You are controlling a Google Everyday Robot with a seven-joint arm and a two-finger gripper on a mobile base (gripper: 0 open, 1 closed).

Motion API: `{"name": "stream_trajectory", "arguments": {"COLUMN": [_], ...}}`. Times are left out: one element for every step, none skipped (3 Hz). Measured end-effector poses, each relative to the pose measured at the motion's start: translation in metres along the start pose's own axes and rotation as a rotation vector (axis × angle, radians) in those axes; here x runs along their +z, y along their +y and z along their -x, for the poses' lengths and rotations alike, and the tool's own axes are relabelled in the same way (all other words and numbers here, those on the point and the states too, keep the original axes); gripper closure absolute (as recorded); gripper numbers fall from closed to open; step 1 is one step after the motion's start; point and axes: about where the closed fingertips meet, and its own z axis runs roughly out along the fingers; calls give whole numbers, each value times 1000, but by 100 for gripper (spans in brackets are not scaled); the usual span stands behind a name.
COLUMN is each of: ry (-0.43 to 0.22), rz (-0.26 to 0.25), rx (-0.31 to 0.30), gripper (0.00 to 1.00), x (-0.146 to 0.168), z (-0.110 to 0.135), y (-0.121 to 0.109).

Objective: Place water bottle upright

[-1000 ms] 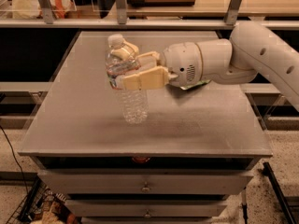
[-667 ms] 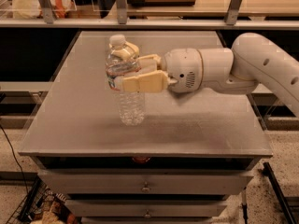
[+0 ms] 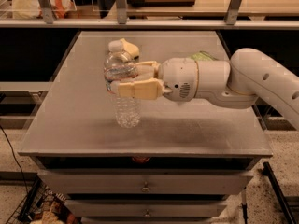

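Observation:
The water bottle [image 3: 125, 107] is a clear ribbed plastic bottle with a white cap, standing upright on the grey table top [image 3: 187, 125], left of centre. My gripper [image 3: 122, 78] reaches in from the right on a white arm. Its cream fingers [image 3: 138, 88] are closed around the bottle's upper body, where the label band is covered. The bottle's base appears to touch the table.
A pale yellow object [image 3: 131, 48] lies on the table behind the bottle. A green item [image 3: 202, 56] shows behind the arm. A shelf rail with metal posts [image 3: 120, 3] runs along the back. Drawers [image 3: 145, 186] sit under the table's front edge.
The gripper has carried the bottle slightly left and toward the front of the table, keeping it upright. The grip on the bottle is unchanged.

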Motion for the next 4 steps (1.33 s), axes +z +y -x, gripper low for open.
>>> {"name": "stream_trajectory", "arguments": {"ry": [22, 33, 34, 39], "rz": [-48, -80, -97, -113], "rx": [-30, -55, -73, -93], "gripper": [100, 100, 100, 81], "x": [4, 7, 10, 12], "z": [-6, -12, -16, -18], "y": [-2, -5, -6, -5]}}
